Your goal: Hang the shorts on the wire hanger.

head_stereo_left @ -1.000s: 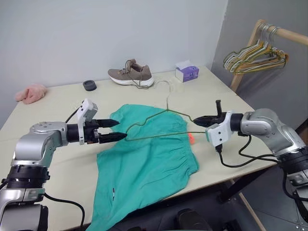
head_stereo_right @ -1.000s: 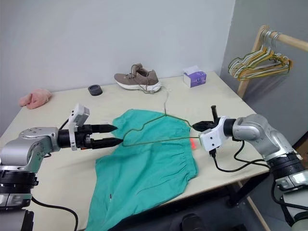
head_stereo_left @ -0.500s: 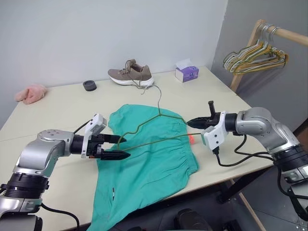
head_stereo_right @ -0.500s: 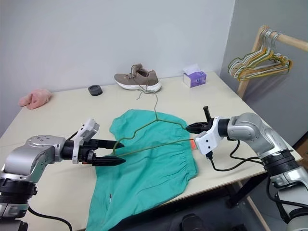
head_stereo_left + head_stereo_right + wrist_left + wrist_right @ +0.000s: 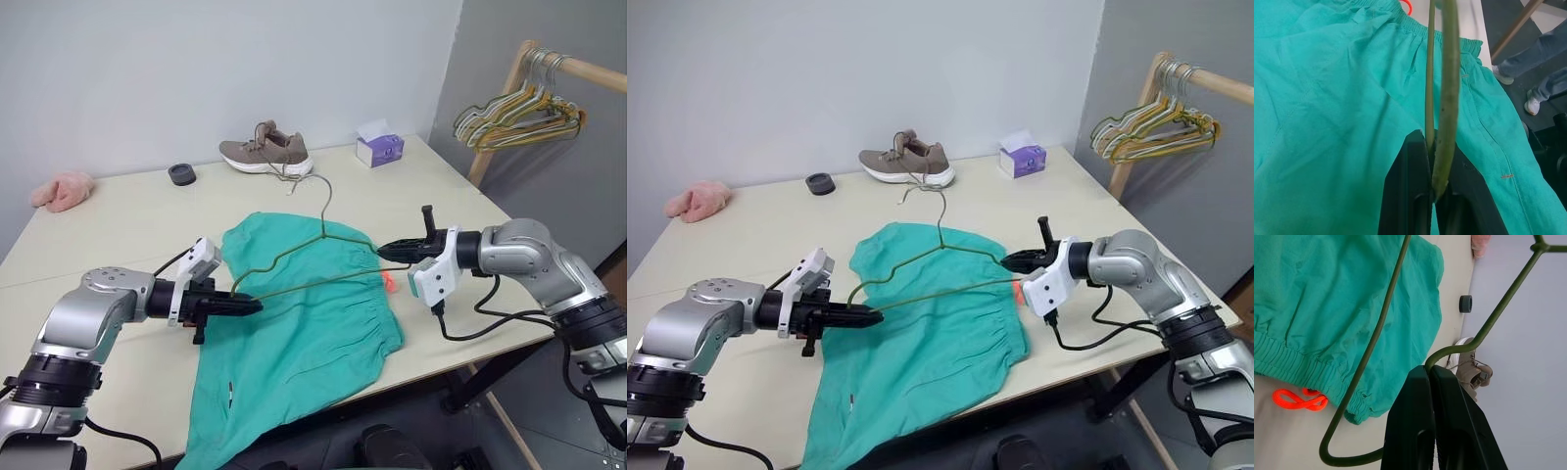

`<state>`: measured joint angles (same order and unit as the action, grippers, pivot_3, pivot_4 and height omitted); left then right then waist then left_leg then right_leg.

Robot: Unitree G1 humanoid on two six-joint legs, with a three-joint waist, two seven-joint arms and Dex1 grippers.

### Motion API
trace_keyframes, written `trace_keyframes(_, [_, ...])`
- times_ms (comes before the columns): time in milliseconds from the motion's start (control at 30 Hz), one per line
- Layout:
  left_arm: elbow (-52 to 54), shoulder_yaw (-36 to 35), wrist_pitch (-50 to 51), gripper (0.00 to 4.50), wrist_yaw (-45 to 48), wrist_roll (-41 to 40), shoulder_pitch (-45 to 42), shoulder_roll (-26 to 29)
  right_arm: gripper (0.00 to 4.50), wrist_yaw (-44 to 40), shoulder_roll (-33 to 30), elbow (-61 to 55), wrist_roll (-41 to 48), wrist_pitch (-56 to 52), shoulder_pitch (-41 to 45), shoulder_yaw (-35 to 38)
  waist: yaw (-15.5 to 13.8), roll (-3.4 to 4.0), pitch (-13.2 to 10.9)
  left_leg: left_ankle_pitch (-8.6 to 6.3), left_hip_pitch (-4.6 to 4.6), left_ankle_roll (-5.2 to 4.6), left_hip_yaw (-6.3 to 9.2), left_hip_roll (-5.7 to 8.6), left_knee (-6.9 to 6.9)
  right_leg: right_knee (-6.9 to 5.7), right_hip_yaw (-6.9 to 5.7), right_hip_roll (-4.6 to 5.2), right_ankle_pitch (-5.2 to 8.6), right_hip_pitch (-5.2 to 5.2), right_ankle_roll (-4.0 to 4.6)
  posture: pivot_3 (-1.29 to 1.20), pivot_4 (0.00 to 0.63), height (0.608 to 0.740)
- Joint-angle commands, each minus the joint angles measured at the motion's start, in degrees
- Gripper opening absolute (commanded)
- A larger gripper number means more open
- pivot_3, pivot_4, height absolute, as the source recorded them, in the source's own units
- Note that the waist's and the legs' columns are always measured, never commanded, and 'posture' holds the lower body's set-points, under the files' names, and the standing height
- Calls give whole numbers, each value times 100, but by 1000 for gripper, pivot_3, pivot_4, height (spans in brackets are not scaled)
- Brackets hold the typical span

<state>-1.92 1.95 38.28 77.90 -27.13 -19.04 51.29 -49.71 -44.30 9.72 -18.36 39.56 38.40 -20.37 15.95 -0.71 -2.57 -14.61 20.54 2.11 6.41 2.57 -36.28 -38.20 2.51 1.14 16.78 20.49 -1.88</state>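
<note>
Shorts (image 5: 304, 343) are spread flat on table (image 5: 118, 220), near edge, one leg draped over front rim; waistband is turned toward R side, w/ orange-red drawstring (image 5: 391, 283) lying just off it. Wire hanger (image 5: 312, 257) is held clear above the fabric, not resting on it, hook end up and pointed away toward far side. L gripper (image 5: 250, 305) is clamped tight on hanger's L corner; in L wrist view the wire bend (image 5: 1442, 147) is seen pinched between the black fingers (image 5: 1405, 196), no gap left. R gripper (image 5: 384, 251) is likewise closed hard on the R shoulder wire, R wrist view shows wire seated at the fingertips (image 5: 1422, 382), w/ the rounded corner looping below. Two-point hold is judged deliberate: thin wire would swing or twist from one end, so frame is kept steady and roughly level over shorts. Shorts not yet threaded or draped on bar; judged early in task. Farther back: shoe (image 5: 266, 151), small black ring (image 5: 182, 173), tissue box (image 5: 380, 149), pink fluffy cloth (image 5: 63, 189). Bunch of pastel hangers (image 5: 519, 116) is hung on wooden rail at far R, off table.
</note>
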Motion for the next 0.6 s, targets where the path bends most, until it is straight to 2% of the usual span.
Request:
trace_keyframes(33, [148, -153, -27, 14, -84, -71, -54, 17, 0, -111, 47, -353, 308, 101, -40, -3, -1, 0, 0, 0, 0, 0, 0, 0, 0, 0, 0, 0, 0, 0, 0, -301, 0, 740])
trace_keyframes(67, [166, -161, -20, 14, -97, -78, -40, 15, 0, -150, 52, -392, 389, 57, -66, 12, -1, 0, 0, 0, 0, 0, -1, 0, -1, 0, 1, 0, 0, 0, 0, -301, 0, 740])
trace_keyframes(167, [229, -182, -26, 0, -146, -80, 25, 11, 713, -331, 16, -554, 714, -97, -148, 70, -4, 0, 0, 0, 0, 0, 0, 0, -1, -2, 1, 0, 0, 0, 0, -301, 0, 740])
trace_keyframes(333, [277, -185, -138, 0, -273, -9, 84, -15, 2333, -787, -184, -938, 1367, -676, -409, 197, -11, 0, 0, 0, 1, 0, 1, 0, -9, -5, 0, 0, 0, -1, 0, -304, 0, 740])
trace_keyframes(533, [323, -26, -939, 0, -414, 468, 137, 29, 4461, -1229, -544, -1892, 2760, -3625, -1017, 767, -48, -1, 0, -1, 6, -1, 3, 0, -34, -23, -1, 1, 1, 0, -1, -304, 0, 740])
trace_keyframes(600, [356, -44, -1095, 0, -433, 523, 148, 13, 4461, -1246, -649, -2235, 3104, -4565, -1118, 919, -59, 0, 0, -2, 9, 0, 3, 0, -47, -34, 0, 1, 1, 0, -1, -311, 0, 740])
